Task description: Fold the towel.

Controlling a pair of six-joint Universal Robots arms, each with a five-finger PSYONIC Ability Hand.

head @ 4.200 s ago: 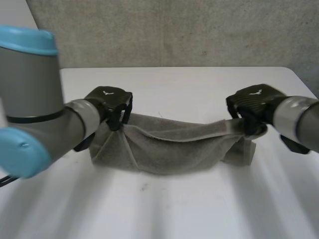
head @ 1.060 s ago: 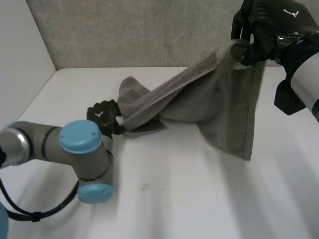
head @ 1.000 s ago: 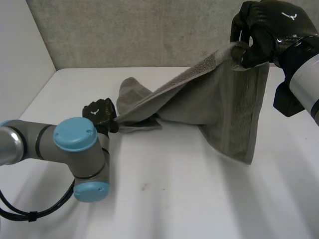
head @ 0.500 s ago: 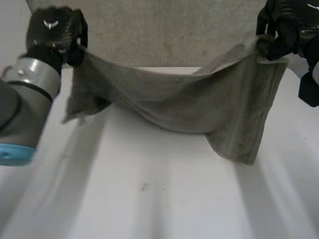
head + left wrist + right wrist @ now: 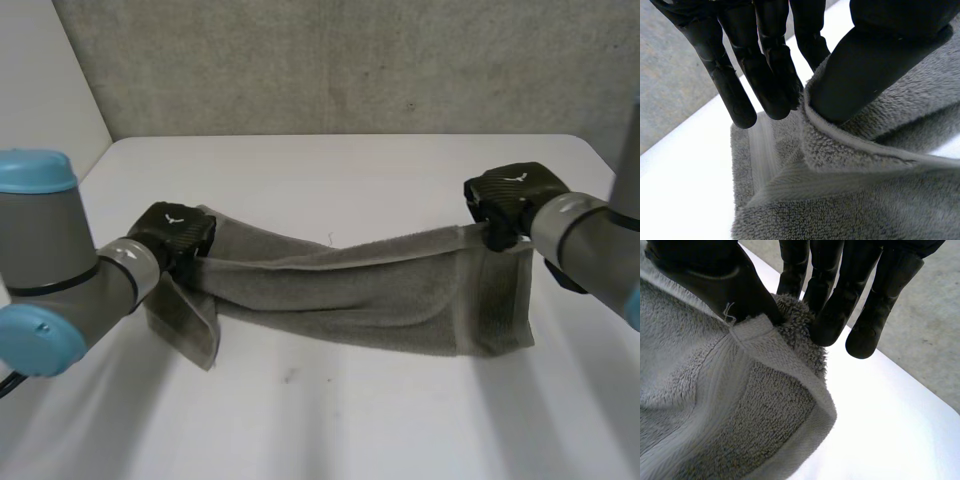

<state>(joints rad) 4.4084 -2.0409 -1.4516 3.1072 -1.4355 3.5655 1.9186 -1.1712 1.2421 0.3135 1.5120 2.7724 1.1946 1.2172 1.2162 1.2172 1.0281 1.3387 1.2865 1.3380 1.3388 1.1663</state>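
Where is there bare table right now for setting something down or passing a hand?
Bare white table lies in a wide strip in front of the towel, toward the robot, and a narrower strip behind it up to the grey wall. The middle band is crowded: the towel stretches between the left hand and right hand, each pinching one end.

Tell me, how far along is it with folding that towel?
Done: the towel lies across the table as a long band, apparently doubled lengthwise. In hand: the left hand pinches one end, the right hand the other, thumb against fingers. Left: probably letting go and folding the band end to end; the left end looks rumpled.
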